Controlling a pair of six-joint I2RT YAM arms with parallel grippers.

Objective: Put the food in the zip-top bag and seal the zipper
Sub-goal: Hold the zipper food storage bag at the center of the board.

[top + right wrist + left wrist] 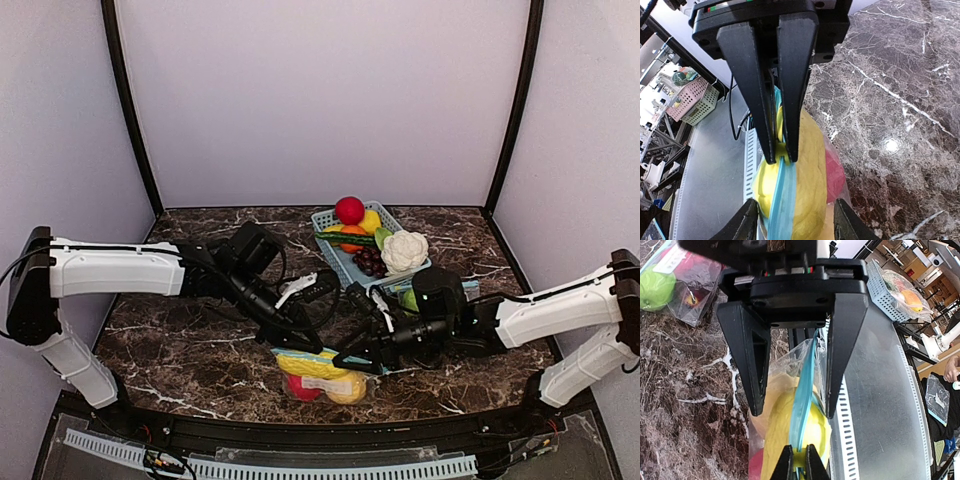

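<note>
At the desk's (170,340) near edge, the zip-top bag (322,380) holds yellow and red food (348,390); left jaws pinch its blue zipper (780,200), right jaws stand half open astride it.

Both arms stretch inward, wrists low; right gripper stands half open, left gripper pinches the zip-top bag (781,202).

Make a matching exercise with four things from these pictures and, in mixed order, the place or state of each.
Things:
1. left gripper
2. right gripper
3. red apple
4. yellow food

Place or state:
A. inside the zip-top bag
B. shut on the blue zipper
C. in the light-blue basket
D. open, one finger on each side of the zipper

Pairs: 1-B, 2-D, 3-C, 4-A.
</note>
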